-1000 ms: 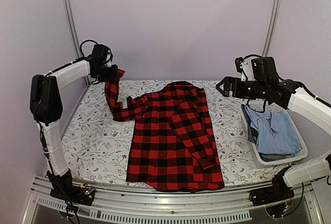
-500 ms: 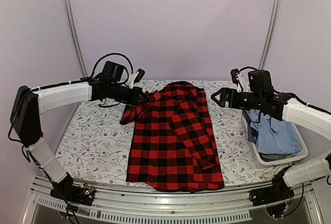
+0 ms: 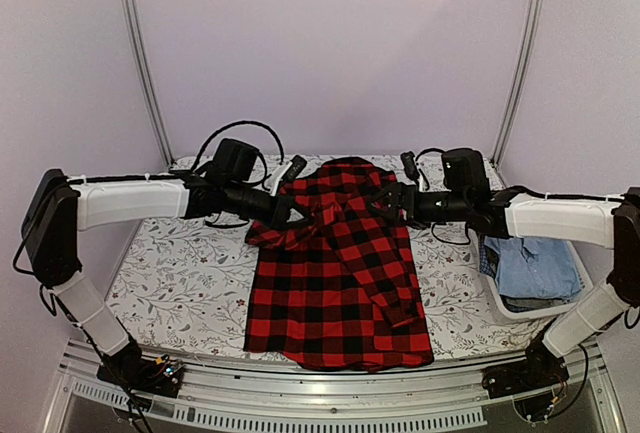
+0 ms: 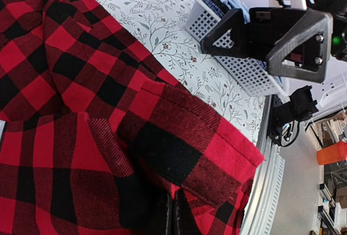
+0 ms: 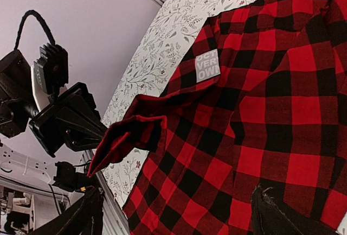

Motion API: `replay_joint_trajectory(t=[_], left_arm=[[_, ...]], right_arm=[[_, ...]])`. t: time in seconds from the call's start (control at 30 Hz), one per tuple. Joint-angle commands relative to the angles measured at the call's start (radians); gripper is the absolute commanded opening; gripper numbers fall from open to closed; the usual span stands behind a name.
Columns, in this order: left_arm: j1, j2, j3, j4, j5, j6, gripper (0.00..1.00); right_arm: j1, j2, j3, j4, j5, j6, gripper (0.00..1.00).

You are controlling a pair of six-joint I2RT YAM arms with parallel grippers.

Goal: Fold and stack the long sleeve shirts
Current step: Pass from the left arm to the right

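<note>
Pinching the cuff [image 4: 217, 153] of the red-and-black checked cloth shirt [image 3: 335, 283], the left tool [image 4: 172, 218] is closed tight on it, holding the sleeve above the body, presumably to fold it inward. The right tool [image 5: 176, 205] (jaws wide apart, empty) hovers over the shoulder, likely to steady the cloth. The shirt lies flat on the floral worktop [image 3: 180, 273].

From where I stand, the only writing to be made out is on a small grey label [image 5: 206, 65] on the red-and-black checked shirt [image 5: 260, 115], seen by the right wrist camera. It has three short lines of pale block letters (roughly "OC", "VER", "OWN", but blurred, so I can't read them for sure).
</note>
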Motion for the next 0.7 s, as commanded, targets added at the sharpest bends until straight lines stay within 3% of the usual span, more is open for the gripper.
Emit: replay_joint_trajectory(t=[0.0, 0.43, 0.67], left_arm=[[-0.03, -0.012, -0.01, 0.052, 0.03, 0.016, 0.0], [-0.069, 0.024, 0.007, 0.058, 0.034, 0.027, 0.0], [-0.08, 0.048, 0.016, 0.053, 0.029, 0.032, 0.0]], right_arm=[[0.017, 0.07, 0.039, 0.132, -0.082, 0.125, 0.92], [0.035, 0.23, 0.084, 0.291, -0.129, 0.378, 0.92], [0.049, 0.283, 0.103, 0.275, -0.188, 0.425, 0.8]])
